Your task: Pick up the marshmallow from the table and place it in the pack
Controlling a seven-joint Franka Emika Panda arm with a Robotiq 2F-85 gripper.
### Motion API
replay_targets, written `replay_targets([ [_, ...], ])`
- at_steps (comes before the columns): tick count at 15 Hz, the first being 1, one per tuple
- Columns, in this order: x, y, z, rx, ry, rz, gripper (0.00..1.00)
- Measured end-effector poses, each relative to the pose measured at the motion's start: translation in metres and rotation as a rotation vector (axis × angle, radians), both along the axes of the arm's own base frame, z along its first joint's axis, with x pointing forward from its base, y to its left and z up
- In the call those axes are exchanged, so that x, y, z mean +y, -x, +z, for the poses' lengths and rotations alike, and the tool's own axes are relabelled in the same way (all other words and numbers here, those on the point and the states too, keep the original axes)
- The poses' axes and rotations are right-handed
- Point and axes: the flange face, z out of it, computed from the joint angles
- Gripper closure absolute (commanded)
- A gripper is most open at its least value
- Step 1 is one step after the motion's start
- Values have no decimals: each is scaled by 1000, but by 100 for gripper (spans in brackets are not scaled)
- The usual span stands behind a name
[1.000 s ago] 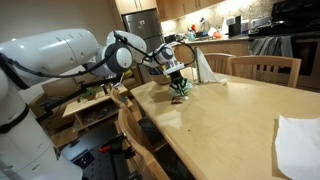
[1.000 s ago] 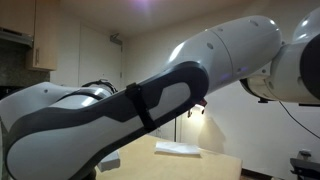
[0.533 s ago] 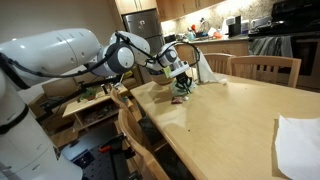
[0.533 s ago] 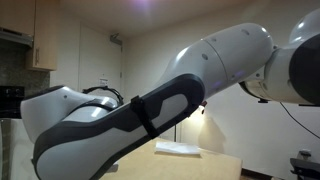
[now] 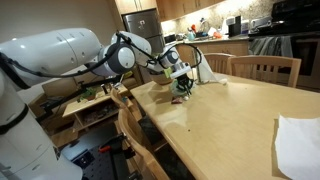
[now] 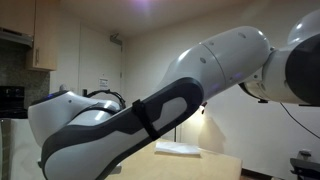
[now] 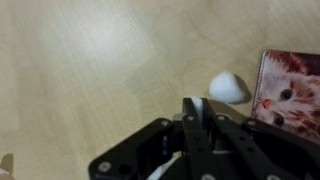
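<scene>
My gripper (image 7: 195, 102) has its jaws drawn close together, clamped on a small white piece of which only a sliver shows between the tips; I take that to be the marshmallow (image 7: 194, 107), though so little of it shows that I cannot be sure. Just past my tips and off to one side, a rounder white lump (image 7: 228, 87) sits on the table (image 7: 80, 60), not touching me. Farther out on that same side lies a card with a kitten's face (image 7: 290, 95).

In an exterior view I hang low over the table's far end, with the tall white paper (image 5: 203, 68) just behind me.

I judge the pick to be made and the carry to be the step in hand. The pack is not in front of my jaws, but what looks like it shows right by my gripper in one exterior view. The next move calls for keeping a soft, steady squeeze, finding the bag's mouth, bringing my tips right above it, and only then parting the jaws
</scene>
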Motion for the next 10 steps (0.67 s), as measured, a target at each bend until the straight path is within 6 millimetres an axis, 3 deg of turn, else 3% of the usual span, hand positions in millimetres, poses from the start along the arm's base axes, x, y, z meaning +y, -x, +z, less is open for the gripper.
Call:
replay_targets([
  [10,-1,7,-4,25,23,-78,90],
])
